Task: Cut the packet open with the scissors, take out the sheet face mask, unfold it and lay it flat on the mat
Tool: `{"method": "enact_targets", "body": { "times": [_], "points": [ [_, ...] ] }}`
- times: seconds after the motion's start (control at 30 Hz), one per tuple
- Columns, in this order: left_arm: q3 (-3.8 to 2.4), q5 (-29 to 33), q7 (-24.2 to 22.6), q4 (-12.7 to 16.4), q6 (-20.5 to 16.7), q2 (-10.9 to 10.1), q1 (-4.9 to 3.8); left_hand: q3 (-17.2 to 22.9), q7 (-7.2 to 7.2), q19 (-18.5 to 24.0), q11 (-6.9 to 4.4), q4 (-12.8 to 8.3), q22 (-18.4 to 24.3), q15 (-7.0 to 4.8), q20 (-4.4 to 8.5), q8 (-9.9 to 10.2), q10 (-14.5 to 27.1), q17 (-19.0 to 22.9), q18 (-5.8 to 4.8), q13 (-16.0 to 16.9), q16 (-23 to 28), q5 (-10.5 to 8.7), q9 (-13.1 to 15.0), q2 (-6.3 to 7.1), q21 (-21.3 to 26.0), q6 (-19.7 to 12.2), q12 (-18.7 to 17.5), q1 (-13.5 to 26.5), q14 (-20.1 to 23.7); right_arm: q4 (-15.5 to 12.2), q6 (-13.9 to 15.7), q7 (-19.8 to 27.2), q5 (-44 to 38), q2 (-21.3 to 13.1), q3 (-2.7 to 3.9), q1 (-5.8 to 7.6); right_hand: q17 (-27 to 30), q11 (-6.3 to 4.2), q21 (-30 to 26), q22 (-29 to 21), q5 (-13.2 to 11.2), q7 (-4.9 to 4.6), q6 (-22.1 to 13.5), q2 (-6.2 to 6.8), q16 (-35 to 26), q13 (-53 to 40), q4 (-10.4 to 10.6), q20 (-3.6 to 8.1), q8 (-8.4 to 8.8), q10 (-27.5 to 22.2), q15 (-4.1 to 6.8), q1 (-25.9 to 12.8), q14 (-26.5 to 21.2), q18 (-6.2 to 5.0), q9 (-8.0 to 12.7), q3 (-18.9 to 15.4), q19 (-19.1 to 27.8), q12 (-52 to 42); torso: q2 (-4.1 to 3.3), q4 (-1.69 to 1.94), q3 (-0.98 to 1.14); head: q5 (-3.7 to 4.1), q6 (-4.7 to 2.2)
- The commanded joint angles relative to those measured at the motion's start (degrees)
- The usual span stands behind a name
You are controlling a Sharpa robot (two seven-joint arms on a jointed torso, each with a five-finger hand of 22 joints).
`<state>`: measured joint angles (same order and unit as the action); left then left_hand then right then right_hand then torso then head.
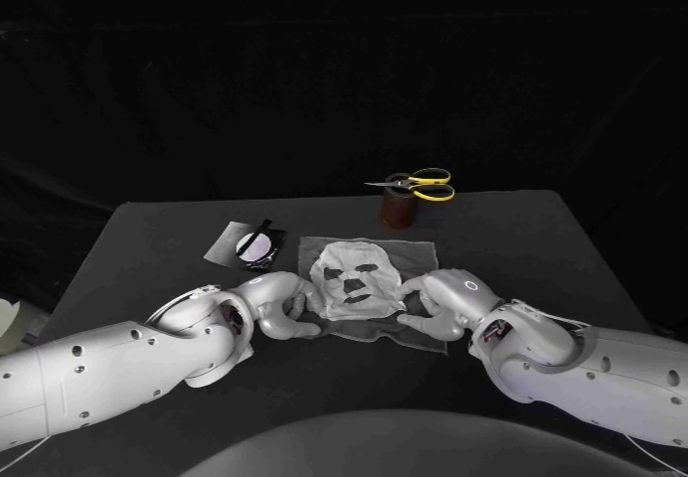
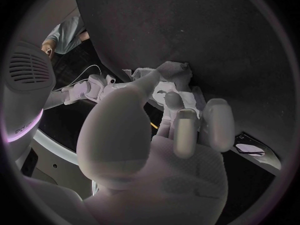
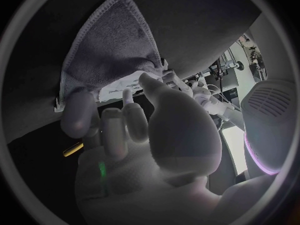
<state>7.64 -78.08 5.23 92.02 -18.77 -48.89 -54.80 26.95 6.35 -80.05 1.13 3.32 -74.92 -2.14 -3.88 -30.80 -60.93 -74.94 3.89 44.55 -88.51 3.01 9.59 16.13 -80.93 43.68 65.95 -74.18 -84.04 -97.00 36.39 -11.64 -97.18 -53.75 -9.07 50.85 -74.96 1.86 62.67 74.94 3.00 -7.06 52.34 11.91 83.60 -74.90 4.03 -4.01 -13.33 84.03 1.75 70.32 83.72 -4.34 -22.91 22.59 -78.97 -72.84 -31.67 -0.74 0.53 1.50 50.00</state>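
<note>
The left arm (image 1: 115,363) and right arm (image 1: 602,373) have smooth, rounded white shells dotted with small dark screw holes (image 1: 82,417). Thin white cables (image 1: 552,323) loop at the wrists. The left hand (image 1: 272,303) and right hand (image 1: 444,298) are silver-grey; a pale ring (image 1: 469,284) marks the right hand's back.

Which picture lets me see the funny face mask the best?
The head view. There the sheet face mask lies spread on the mat, with its eye and mouth holes all showing. The left wrist view catches just a crumpled white bit; the right wrist view shows a white strip against the mat.
</note>
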Motion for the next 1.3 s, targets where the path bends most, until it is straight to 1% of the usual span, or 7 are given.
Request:
{"method": "enact_targets", "body": {
  "times": [0.03, 0.3, 0.57, 0.67, 0.73, 0.93, 1.3],
  "points": [
    [-0.55, 5.7, -5.0, 1.1, -1.8, -1.4, -0.13, -0.2, -0.11, 0.5, -0.14, -0.1, -0.6, -0.31, 0.33, 0.2, 0.4, -10.2, 0.01, -0.5, 0.1, -0.22, -0.1, -0.35, 0.4, 0.8, -0.1, -1.1, -4.6, -1.0, 5.3, 8.3, 9.0, -1.3, 0.05, 0.13, -9.0, 0.30, -0.4, 7.6, -0.1, -0.03, 0.8, -0.31, -0.2, -5.0, 0.1, -0.35, -0.48, 1.2, -0.09, 1.1, 4.1, -1.01, -0.1, -0.2, 0.0, 0.4, 0.23, 0.01, -0.03, 0.15, 0.00],
    [-1.38, 14.2, -7.1, 2.3, 3.9, -4.8, -0.88, 0.6, 0.11, 0.6, 0.12, 0.0, -0.5, -0.19, 0.30, 0.4, 1.2, -10.1, 0.01, -1.1, 0.2, -0.21, -0.3, -0.92, 0.5, 2.2, -0.5, -2.3, -4.5, -2.0, 5.5, 11.2, 15.5, -3.9, 0.08, 0.43, -8.8, 0.26, -0.3, 7.6, 0.0, -0.04, 2.6, -2.14, -0.4, -4.7, 0.1, -0.41, -0.39, 1.1, -0.05, 3.6, 4.0, -0.99, 0.0, 0.6, -0.2, 0.7, 0.69, 0.06, -0.06, 0.12, 0.00],
    [-1.36, 12.6, -6.7, 2.4, 2.8, -5.9, -1.02, 3.1, 0.44, 0.6, 1.10, 0.3, -0.4, 0.63, -0.18, 0.4, 0.0, -10.3, 0.02, 0.0, 0.1, -0.22, -0.5, -2.20, 0.7, 5.1, 0.4, -3.7, -4.6, -1.8, -0.6, 8.2, 11.9, -4.4, 0.10, 0.51, -9.6, -0.49, 1.9, 8.2, 0.0, 0.90, 6.1, -3.40, 0.5, -5.5, -0.7, -0.06, -0.87, 1.7, 0.46, 5.7, 4.5, -0.62, 0.0, 2.1, -1.3, -0.9, 0.66, 0.19, 0.03, 0.01, 0.00],
    [-1.09, 9.9, -7.3, 2.2, 3.0, -5.9, -0.99, 3.1, 0.06, 0.8, 0.89, 0.4, -0.2, 0.58, -0.32, -0.5, -0.3, -10.3, 0.10, 0.2, 0.1, -0.26, -0.1, -1.32, 0.9, 7.2, 0.7, -3.4, -4.6, -1.9, -2.7, 7.6, 9.7, -4.5, 0.09, 0.50, -10.0, -0.98, 3.0, 8.6, -0.1, 1.56, 7.8, -3.03, 1.0, -6.0, -0.5, 0.30, -1.24, 2.1, 0.89, 5.3, 4.7, -0.42, 0.0, 1.9, -1.8, -1.9, 0.65, 0.12, 0.01, 0.05, 0.00],
    [-0.80, 7.3, -8.2, 2.1, 2.7, -5.8, -0.91, 1.0, -0.21, 1.4, 0.62, 1.1, 0.7, 0.43, -0.30, -0.8, -0.1, -9.1, 0.33, -0.2, 0.6, -0.29, 0.0, 0.30, 1.5, 7.6, 0.7, -1.8, -4.2, -2.1, -3.7, 7.4, 8.5, -4.8, 0.07, 0.45, -9.9, -1.13, 2.8, 8.5, 0.0, 1.67, 8.3, -1.85, 0.9, -5.9, 0.3, 0.50, -1.14, 2.1, 1.04, 3.7, 4.7, -0.43, 0.1, 0.8, -1.8, -1.8, 0.61, 0.07, -0.05, 0.02, 0.00],
    [0.45, 1.9, -11.3, 1.8, 0.5, -5.7, -0.66, -11.0, -0.82, 3.5, 0.18, 2.2, 3.6, -0.05, 0.11, -1.6, -0.3, -5.0, 1.00, 0.2, 2.5, -0.28, 0.5, -0.04, 3.9, 7.9, 1.3, -1.3, -2.6, -3.3, -4.9, 6.5, 5.3, -5.9, -0.17, 0.05, -9.8, -1.38, 2.5, 8.5, 0.0, 1.95, 9.0, 0.46, 0.8, -6.0, 2.0, 0.77, -0.77, 2.1, 1.31, 1.4, 4.6, -0.44, 0.4, -2.1, -1.8, -1.9, 0.58, 0.03, -0.04, 0.15, 0.00],
    [2.38, -6.2, -11.9, 0.7, -2.6, -4.9, -0.36, -26.1, 0.77, 3.3, 1.76, 7.2, 3.5, 1.25, -0.96, -5.6, 0.2, -5.5, 0.92, 2.2, 2.3, -0.31, 2.3, -3.91, 4.1, 4.2, 4.0, -9.8, -2.7, -5.3, -3.7, -2.2, -3.4, -5.9, -0.49, -2.94, -8.7, -1.23, -0.9, 7.8, 0.0, 1.87, 8.7, 1.43, -0.6, -4.7, 6.1, 0.62, -0.17, 1.1, 1.18, 2.4, 4.0, -0.96, 0.6, -10.7, -0.5, 0.6, 0.56, 0.09, -0.01, 0.25, 0.00]
  ]
}}
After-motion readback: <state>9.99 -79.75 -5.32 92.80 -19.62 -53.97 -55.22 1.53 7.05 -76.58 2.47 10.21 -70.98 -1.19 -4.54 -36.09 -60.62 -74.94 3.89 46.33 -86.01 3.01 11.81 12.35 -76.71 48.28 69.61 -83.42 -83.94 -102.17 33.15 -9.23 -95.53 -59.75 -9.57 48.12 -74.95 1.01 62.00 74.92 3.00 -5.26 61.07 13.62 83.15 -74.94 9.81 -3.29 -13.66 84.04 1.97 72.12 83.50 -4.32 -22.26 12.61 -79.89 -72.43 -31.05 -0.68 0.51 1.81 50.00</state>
